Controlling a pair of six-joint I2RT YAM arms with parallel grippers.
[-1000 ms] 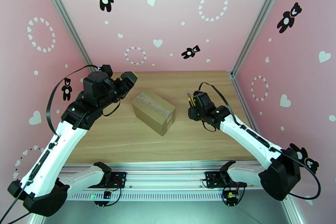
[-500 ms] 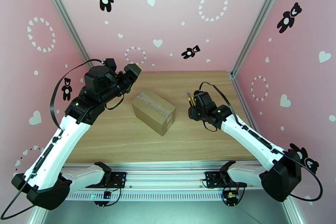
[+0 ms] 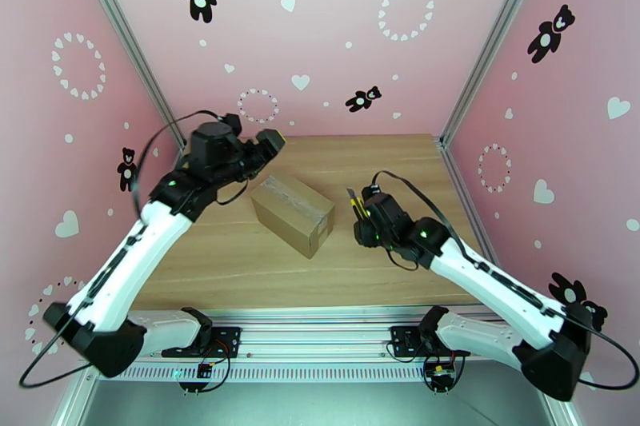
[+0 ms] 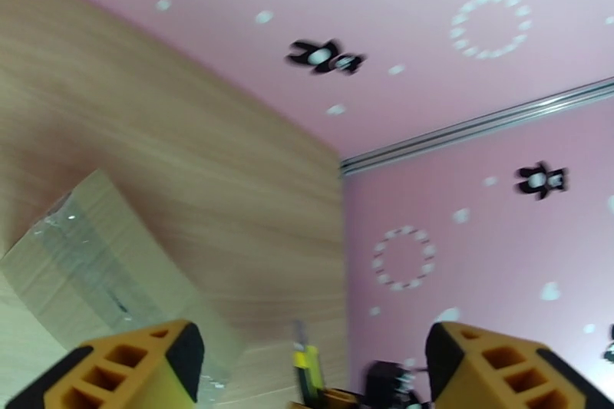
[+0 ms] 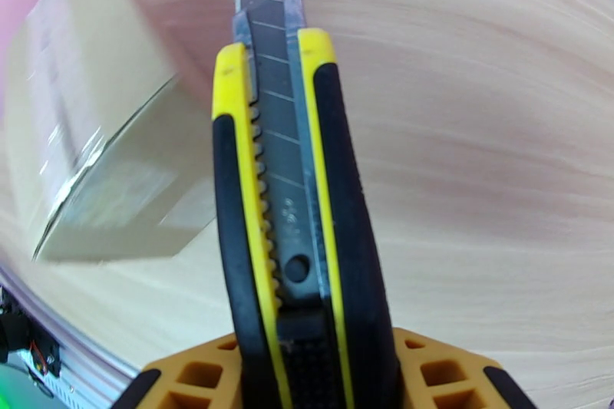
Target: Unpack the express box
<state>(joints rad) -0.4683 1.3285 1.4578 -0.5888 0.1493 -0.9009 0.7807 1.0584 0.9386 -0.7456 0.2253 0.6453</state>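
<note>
Clamping a utility knife [image 5: 284, 196], right gripper [image 3: 366, 210] sits beside the express box [image 3: 292, 213] — left gripper [image 4: 311, 364] gapes empty.

One express box [image 3: 292, 213], one utility knife [image 5: 280, 173], one wooden surface [image 3: 240, 268], and two hands: the left hand [image 3: 273, 140] and the right hand [image 3: 364, 210].

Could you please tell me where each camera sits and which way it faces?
Top external: above and behind the arm bases, looking down on the table and express box; the left arm and right arm show.
Left wrist: on the left arm, facing across the table to the far right corner; its open jaws show at the bottom.
Right wrist: on the right arm, facing along the utility knife towards the box; its jaws grip the knife.
Shared: both wrist views catch the box and the knife.
</note>
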